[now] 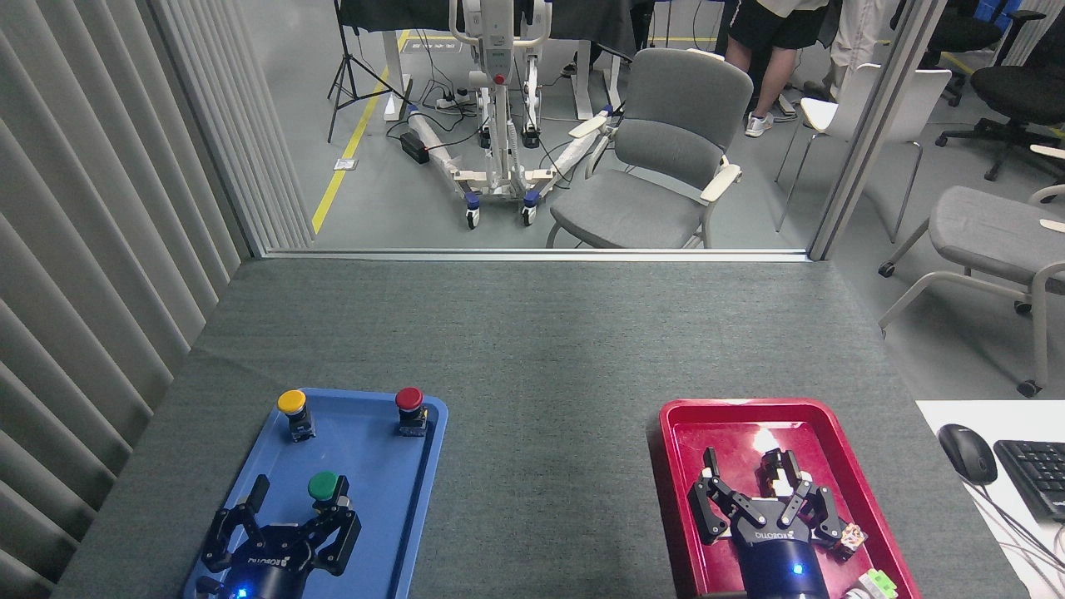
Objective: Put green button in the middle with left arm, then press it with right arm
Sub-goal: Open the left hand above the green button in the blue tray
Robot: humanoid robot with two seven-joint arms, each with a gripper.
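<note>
On the grey cloth tabletop (pixel 541 349), my left gripper (pixel 287 520) hovers over the blue tray (pixel 416 499), fingers spread, not touching the green button (pixel 324 487) at near left. My right gripper (pixel 761 491) hangs open and empty above the red tray (pixel 678 499).

Blue tray (pixel 420 487) near table's front-left edge: yellow button (pixel 293 408) and red button (pixel 409 405) at its far end. Red tray (pixel 676 466) front-right. Mouse (pixel 967 452), keyboard (pixel 1036 476) off right edge. Grey chair (pixel 657 158) beyond far edge.
</note>
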